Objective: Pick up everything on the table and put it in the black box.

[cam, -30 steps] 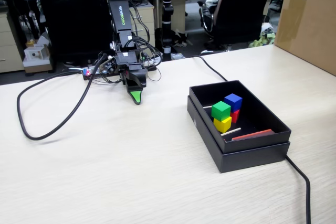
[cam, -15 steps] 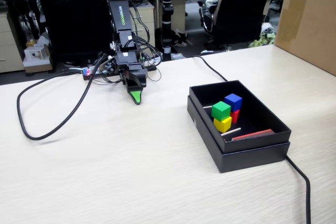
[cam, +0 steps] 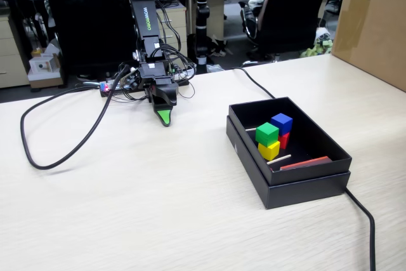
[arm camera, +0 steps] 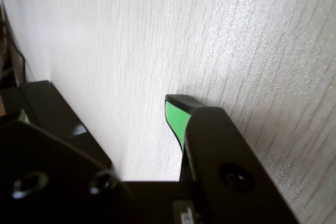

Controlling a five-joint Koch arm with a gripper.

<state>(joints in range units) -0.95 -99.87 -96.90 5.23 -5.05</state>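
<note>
Folded down near its base in the upper left of the fixed view, the gripper [cam: 164, 117] is seen with its green-padded tip low over the table [cam: 158, 207]. Nothing is held in it. Whether its jaws are parted cannot be told: only one green tip is shown in the fixed view, and in the wrist view one green pad [arm camera: 176, 118] is seen on the right and only a sliver of green on the left.

All four cubes are found inside the black box [cam: 288, 188], right of centre: the green cube [cam: 267, 133] sits on the yellow cube [cam: 269, 150], and the blue cube [cam: 281, 122] on the red cube [cam: 285, 139]. Two white sticks [cam: 279, 159] and a red strip [cam: 306, 164] are also lying in the box.

No cube is left on the tabletop, so the task is judged complete. Nothing further appears to be called for beyond resting the arm.
</note>
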